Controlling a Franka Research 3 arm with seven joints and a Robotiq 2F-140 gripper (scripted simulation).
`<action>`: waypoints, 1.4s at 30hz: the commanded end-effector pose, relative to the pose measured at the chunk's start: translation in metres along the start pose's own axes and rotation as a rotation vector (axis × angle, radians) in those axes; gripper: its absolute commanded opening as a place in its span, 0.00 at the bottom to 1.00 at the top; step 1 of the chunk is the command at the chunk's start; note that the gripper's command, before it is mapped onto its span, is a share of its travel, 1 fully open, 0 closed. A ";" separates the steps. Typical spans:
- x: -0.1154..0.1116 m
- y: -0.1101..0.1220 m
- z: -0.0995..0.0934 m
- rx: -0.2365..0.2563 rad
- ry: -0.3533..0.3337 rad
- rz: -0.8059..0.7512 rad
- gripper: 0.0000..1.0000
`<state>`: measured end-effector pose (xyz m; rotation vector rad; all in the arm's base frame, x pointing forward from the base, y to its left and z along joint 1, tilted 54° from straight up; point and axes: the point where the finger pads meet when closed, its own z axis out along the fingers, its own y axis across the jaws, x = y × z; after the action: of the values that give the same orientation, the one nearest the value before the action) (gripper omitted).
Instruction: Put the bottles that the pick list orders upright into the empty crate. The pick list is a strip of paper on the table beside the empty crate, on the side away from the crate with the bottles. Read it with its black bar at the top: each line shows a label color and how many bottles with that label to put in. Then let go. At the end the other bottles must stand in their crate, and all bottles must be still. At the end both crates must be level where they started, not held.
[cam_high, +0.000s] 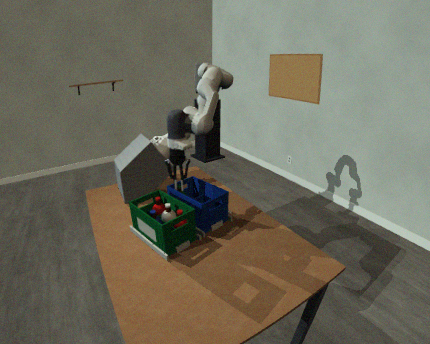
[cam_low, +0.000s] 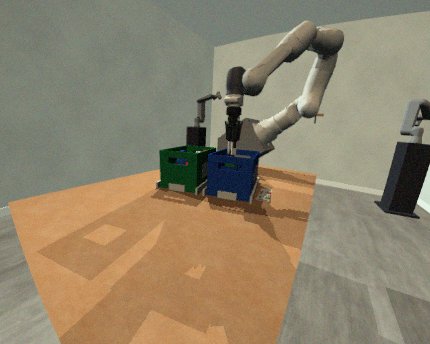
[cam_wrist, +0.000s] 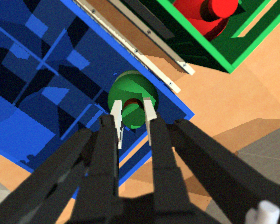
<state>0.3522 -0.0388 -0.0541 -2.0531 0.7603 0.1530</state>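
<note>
My gripper (cam_high: 179, 186) (cam_low: 231, 151) (cam_wrist: 133, 109) points straight down over the blue crate (cam_high: 214, 214) (cam_low: 232, 181) (cam_wrist: 25, 131). It is shut on the neck of a green bottle (cam_wrist: 129, 89). The bottle is upright inside a corner cell of that crate, on the side by the green crate (cam_high: 175, 243) (cam_low: 179, 176) (cam_wrist: 231, 67); whether its base touches the floor is hidden. The green crate holds red bottles (cam_high: 158, 206) (cam_wrist: 194, 19), a white bottle (cam_high: 168, 215) and a blue-capped bottle (cam_high: 153, 215). The pick list (cam_low: 265, 195) lies beside the blue crate, too small to read.
Both crates stand level, close side by side, on the wooden table (cam_high: 145, 300) (cam_low: 190, 300), with pale rails (cam_high: 150, 243) (cam_wrist: 187, 67) along their bases. A grey angular block (cam_high: 142, 172) stands behind the green crate. The blue crate's dividers and walls surround the bottle.
</note>
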 end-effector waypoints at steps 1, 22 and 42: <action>0.004 0.002 -0.001 -0.006 0.012 -0.004 0.00; 0.004 0.002 0.008 -0.006 0.012 -0.004 0.00; 0.004 0.002 0.013 -0.006 0.012 -0.004 0.00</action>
<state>0.3556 -0.0281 -0.0636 -2.0565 0.7621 0.1498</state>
